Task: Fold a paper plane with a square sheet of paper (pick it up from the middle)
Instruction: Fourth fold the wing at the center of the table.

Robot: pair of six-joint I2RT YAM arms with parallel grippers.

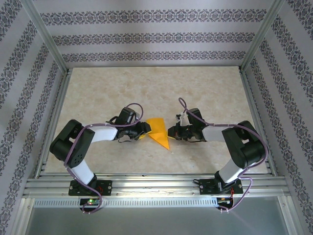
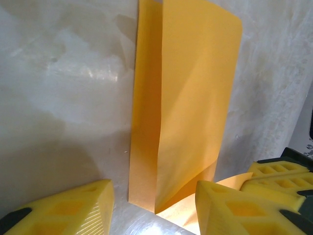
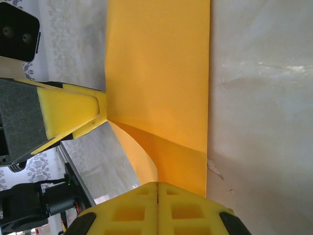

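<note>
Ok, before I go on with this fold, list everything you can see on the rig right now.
paper sheet: one, orange-yellow, partly folded, table centre between the grippers.
table: one, beige marbled, under everything.
walls: three, grey-white patterned, around the table.
frame rails: silver metal, near edge by the arm bases.
left gripper: one, yellow fingers, open, either side of the sheet's near end.
right gripper: one, yellow fingers, shut on the sheet's lifted flap.
</note>
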